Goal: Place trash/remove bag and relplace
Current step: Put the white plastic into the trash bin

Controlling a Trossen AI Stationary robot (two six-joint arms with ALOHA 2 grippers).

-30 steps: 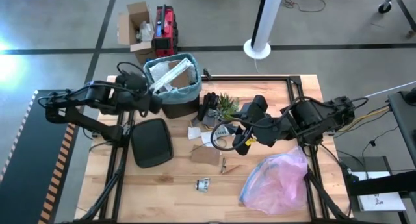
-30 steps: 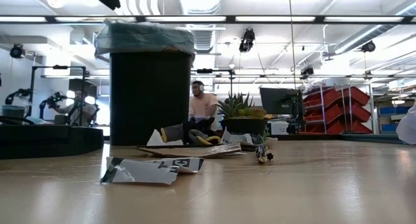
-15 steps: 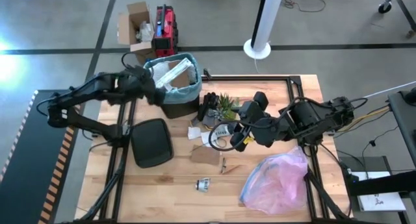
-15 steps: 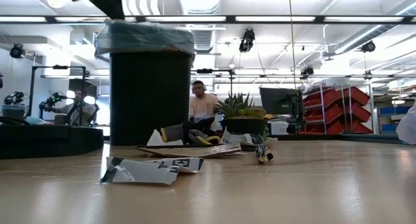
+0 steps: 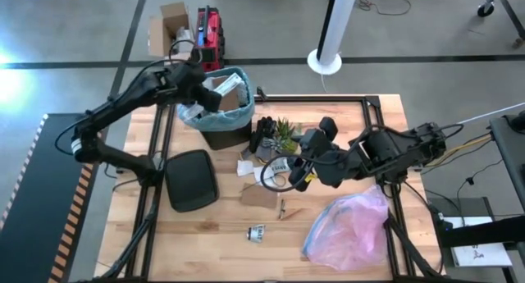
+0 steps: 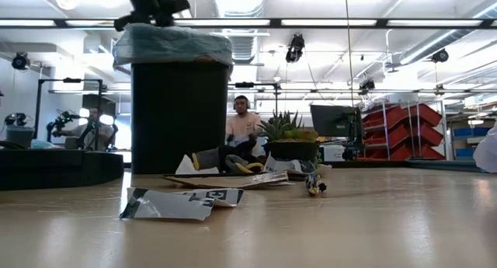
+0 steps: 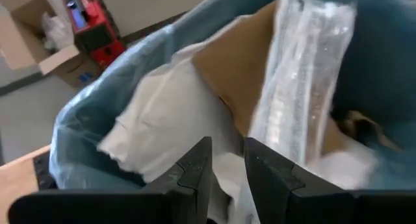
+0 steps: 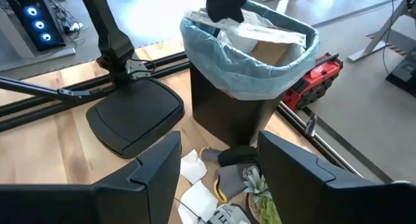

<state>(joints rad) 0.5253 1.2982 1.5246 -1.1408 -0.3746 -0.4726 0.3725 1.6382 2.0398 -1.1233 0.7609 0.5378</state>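
Bin: A black bin point(image 5: 223, 127) stands in the upper left part of the table in the high view. It is upright.
Bag: The light blue bag point(image 5: 238, 112) lines the bin. Its edge is folded over the rim all the way round.
Trash in bin: White paper point(image 7: 162, 126), brown paper point(image 7: 237, 74) and a clear crinkly wrapper point(image 7: 302, 68) sit inside the bag. They fill it close to the top.
Trash on table: Some white paper point(image 5: 246, 166) and a flat brown piece point(image 5: 260, 195) lie in the middle of the table. A small scrap point(image 5: 257, 232) lies near the bottom edge.
Left gripper: The left gripper point(image 5: 199, 79) hangs over the mouth of the bin, at the upper left of the high view. Its two fingers point(image 7: 195, 169) are close together with a thin gap, and nothing is pinched between them.
Right gripper: The right gripper point(image 5: 310, 142) waits over the middle of the table, near a small green plant point(image 5: 285, 132). Its fingers are partly open and hold nothing.
Other things: A flat black lid point(image 5: 190, 180) lies on the table to the left. A pink bag point(image 5: 349, 225) lies at the lower right.
Step now: It looks like the left arm is working on the trash in the bin.
How to do it well: Go down slowly in the middle of the bin. Keep the fingers off the thin bag so it does not rip. Do not bump the rim, or the bin may tip.
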